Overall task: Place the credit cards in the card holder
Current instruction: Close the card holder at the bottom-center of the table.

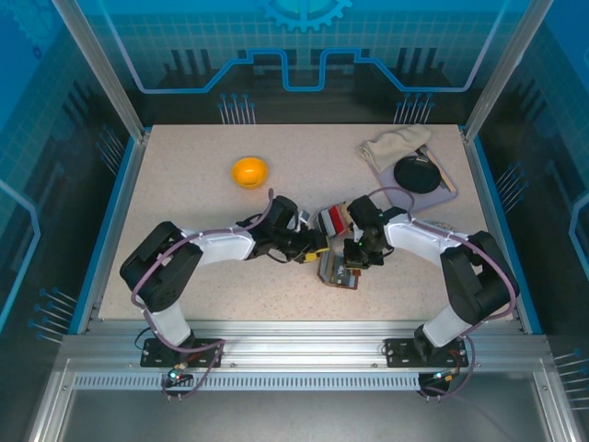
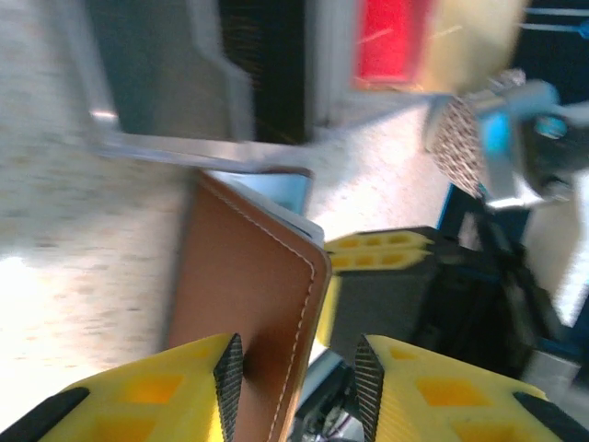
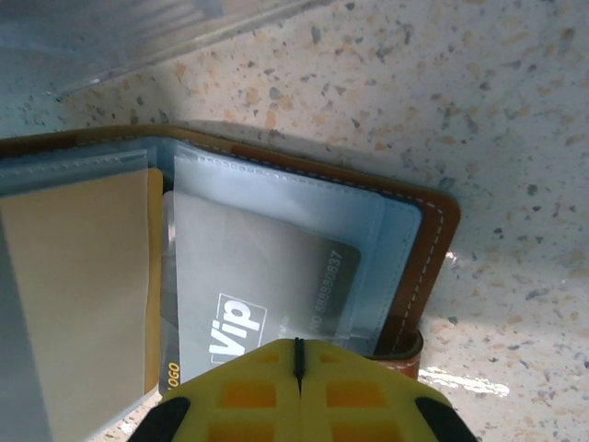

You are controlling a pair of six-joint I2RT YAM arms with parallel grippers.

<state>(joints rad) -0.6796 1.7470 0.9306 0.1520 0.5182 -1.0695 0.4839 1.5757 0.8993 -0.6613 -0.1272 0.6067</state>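
As the shut right claw sits at the near end of the grey card, the wallet lies straight ahead; I cannot tell if the left claw grips it

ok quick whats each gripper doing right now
left gripper: open, card holder cover between the jaws, not clamped
right gripper: closed, empty, over the grey card

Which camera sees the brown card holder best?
The right wrist camera: the card holder lies open, close up, a grey Vip card in its pocket. The left wrist camera shows its brown cover, blurred. The top camera shows it tiny between the arms.
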